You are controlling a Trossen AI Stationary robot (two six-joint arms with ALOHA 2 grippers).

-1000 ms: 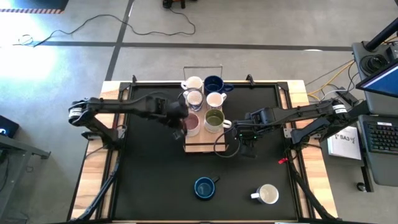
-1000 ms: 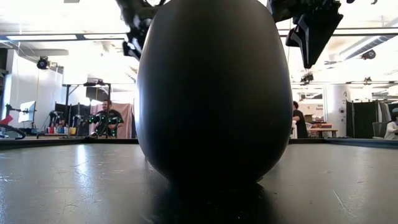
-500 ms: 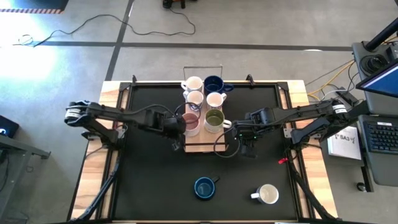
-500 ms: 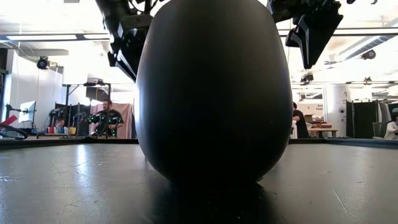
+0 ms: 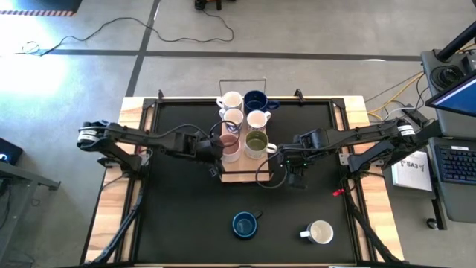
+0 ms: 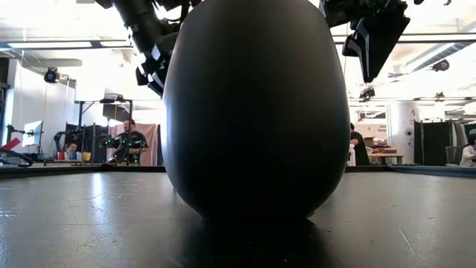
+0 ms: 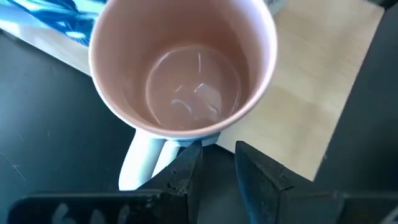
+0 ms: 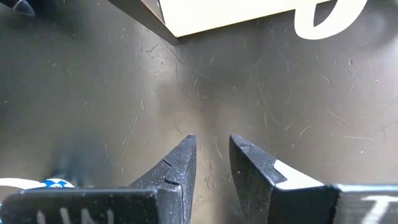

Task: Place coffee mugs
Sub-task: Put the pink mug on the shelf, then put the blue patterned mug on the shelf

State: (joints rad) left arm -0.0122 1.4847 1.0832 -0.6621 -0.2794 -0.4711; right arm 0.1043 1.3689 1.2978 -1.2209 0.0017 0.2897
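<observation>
Six mugs stand upright on a wooden tray (image 5: pixel 242 173) with a wire rack: three white ones, one dark blue (image 5: pixel 256 100), an olive green (image 5: pixel 256 144) and a white mug with pink inside (image 5: pixel 229 147) (image 7: pixel 183 68). Another dark blue mug (image 5: pixel 244 224) (image 6: pixel 256 112) and a white mug (image 5: pixel 320 232) stand on the black table near its near edge. My left gripper (image 5: pixel 218 156) (image 7: pixel 217 150) is at the pink-inside mug's left side, open by a narrow gap. My right gripper (image 5: pixel 292 173) (image 8: pixel 211 144) hovers right of the tray, open by a narrow gap and holding nothing. My left gripper's fingertips (image 7: pixel 193 155) stand right at the pink-inside mug's outer wall (image 7: pixel 208 138), beside its handle (image 7: pixel 142 163), coming from the table's left. Whether they touch it I cannot tell. The mug stands upright on the tray.
The black mat (image 5: pixel 178 216) lies bare left of the two loose mugs and between them and the tray. A corner of the tray (image 8: pixel 217 15) is close in front of the right gripper. Wooden table edges frame the mat. People and equipment show in the room beyond.
My left gripper has come down and drawn back a little toward the table's left and near side, ending beside the pink-inside mug. The mugs and my right arm have kept their places.
</observation>
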